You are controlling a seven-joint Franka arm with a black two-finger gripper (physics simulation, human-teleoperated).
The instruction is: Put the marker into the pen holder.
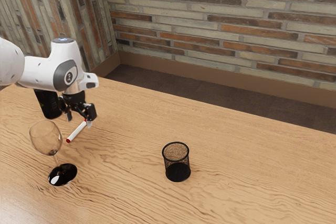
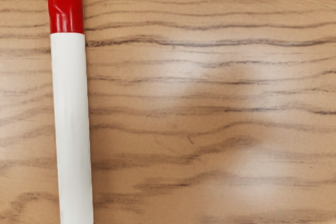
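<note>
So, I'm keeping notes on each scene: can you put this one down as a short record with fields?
marker: white with red, beside the fingers
fingers: apart, marker not gripped
pen holder: black mesh, upright on the table
wine glass: dark base, closer to the marker than to the pen holder
task: marker not yet in pen holder

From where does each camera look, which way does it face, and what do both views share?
Exterior view: beside the arm, angled down across the brown wooden table toward the multicoloured brick wall; the white robot arm and black two-finger gripper show at the exterior view's left.
Wrist view: mounted at the arm's end, facing down at the table and a white, red-ended marker.
Shared: the marker and part of the table.
</note>
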